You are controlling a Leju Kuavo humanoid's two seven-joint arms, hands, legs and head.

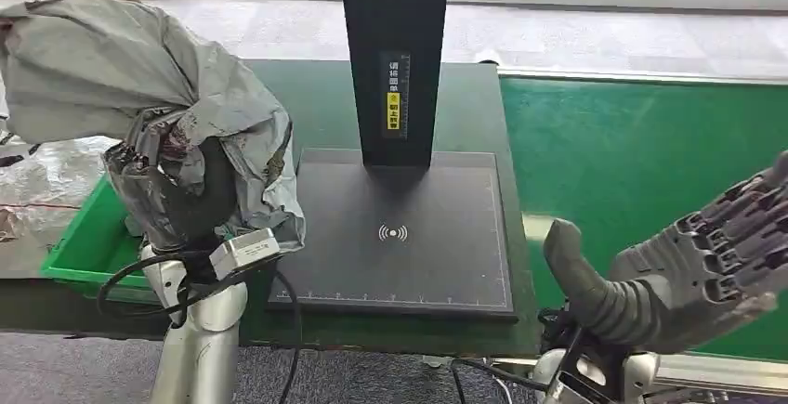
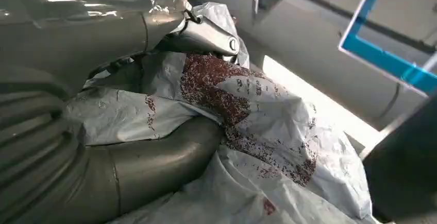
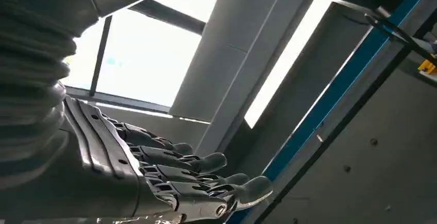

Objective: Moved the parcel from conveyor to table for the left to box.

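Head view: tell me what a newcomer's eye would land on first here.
First, the crumpled grey plastic parcel gripped by the left hand, raised above the green bin at the table's left end. Next, the black scanner stand rising from its dark pad mid-table. Then the right hand, fingers spread and holding nothing, over the green conveyor belt.

Crinkled glossy grey plastic parcel (image 1: 111,60)

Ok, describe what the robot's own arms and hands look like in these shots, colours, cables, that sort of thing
The left arm is a silver metallic tube with black cables looping around it and a small pale box clipped near the wrist. The left hand has a thick smooth grey thumb and a grey ribbed cover. The right hand has a thick grey thumb and darker grey segmented fingers with visible screws, paler at the fingertips.
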